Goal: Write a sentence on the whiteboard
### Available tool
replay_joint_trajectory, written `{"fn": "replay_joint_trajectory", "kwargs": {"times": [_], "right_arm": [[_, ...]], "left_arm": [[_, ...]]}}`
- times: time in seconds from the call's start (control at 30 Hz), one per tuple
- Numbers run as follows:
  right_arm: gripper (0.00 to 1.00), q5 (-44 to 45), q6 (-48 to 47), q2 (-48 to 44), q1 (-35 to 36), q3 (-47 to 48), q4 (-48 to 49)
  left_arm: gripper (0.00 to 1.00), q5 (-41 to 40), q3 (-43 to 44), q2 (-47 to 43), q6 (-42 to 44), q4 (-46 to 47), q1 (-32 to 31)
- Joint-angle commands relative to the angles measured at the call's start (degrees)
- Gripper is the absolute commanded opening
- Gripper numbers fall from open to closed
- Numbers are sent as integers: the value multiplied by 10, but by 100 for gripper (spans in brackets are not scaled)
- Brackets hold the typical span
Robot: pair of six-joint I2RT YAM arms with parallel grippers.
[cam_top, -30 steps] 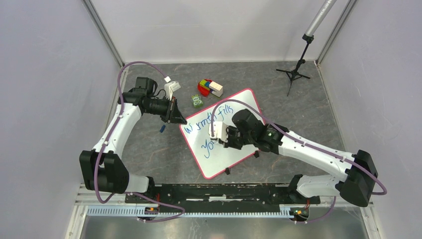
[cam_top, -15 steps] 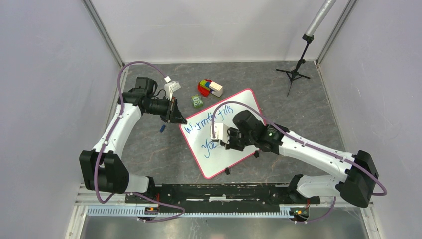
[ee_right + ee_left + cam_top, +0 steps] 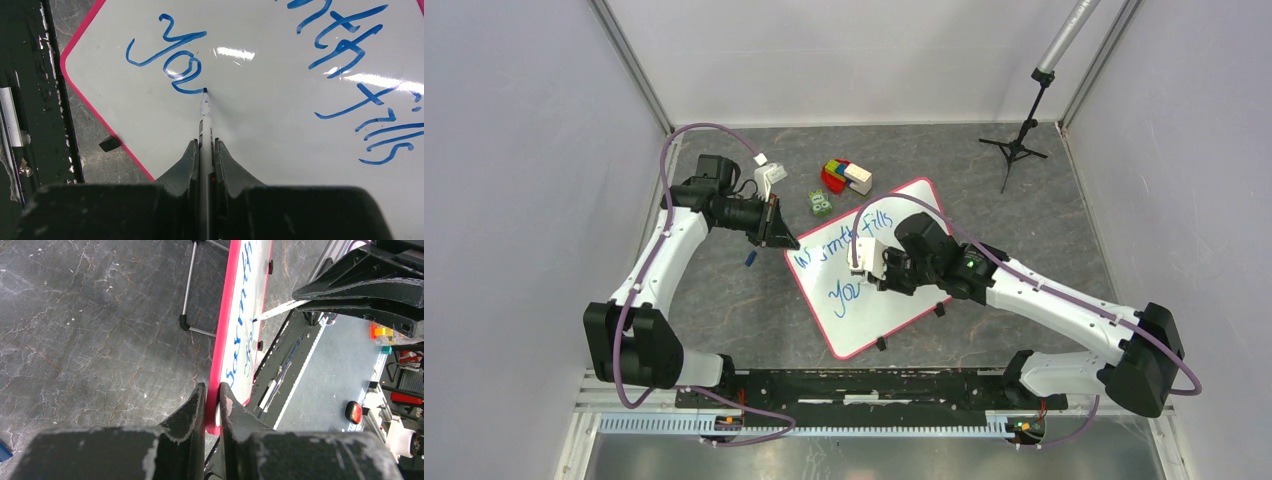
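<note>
The whiteboard point(image 3: 879, 318) lies tilted on the table, white with a pink-red rim. The sentence point(image 3: 836, 248) is in blue marker: "Warmth fills" on the upper line and "you" point(image 3: 167, 52) below it. My left gripper point(image 3: 786, 243) is shut on the whiteboard's left corner, and the left wrist view shows the rim point(image 3: 225, 340) pinched between the fingertips of that gripper point(image 3: 212, 386). Over the lower line, my right gripper point(image 3: 879, 277) is shut on a white marker point(image 3: 204, 115). The marker's blue tip touches the board at the end of the "u".
A pile of coloured blocks point(image 3: 844, 175) and a small green pack point(image 3: 820, 204) lie behind the board. A small blue object point(image 3: 751, 259) sits at its left. A black tripod stand point(image 3: 1019, 140) is at the back right. The black base rail point(image 3: 874, 385) runs along the near edge.
My right gripper has shifted slightly away from the near edge with the marker, and the lower line has gained a stroke. The left arm has not moved.
</note>
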Motion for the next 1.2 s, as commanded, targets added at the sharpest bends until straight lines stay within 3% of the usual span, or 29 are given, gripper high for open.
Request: {"fn": "replay_joint_trajectory", "kwargs": {"times": [0.0, 0.5, 1.17], "right_arm": [[0, 29, -1, -2, -8, 14, 23], [0, -4, 5, -19, -1, -51, 9], [0, 1, -15, -15, -15, 24, -1]], "left_arm": [[2, -29, -3, -9, -4, 10, -5], [2, -28, -4, -8, -4, 10, -4], [3, -28, -2, -10, -6, 10, -4]]}}
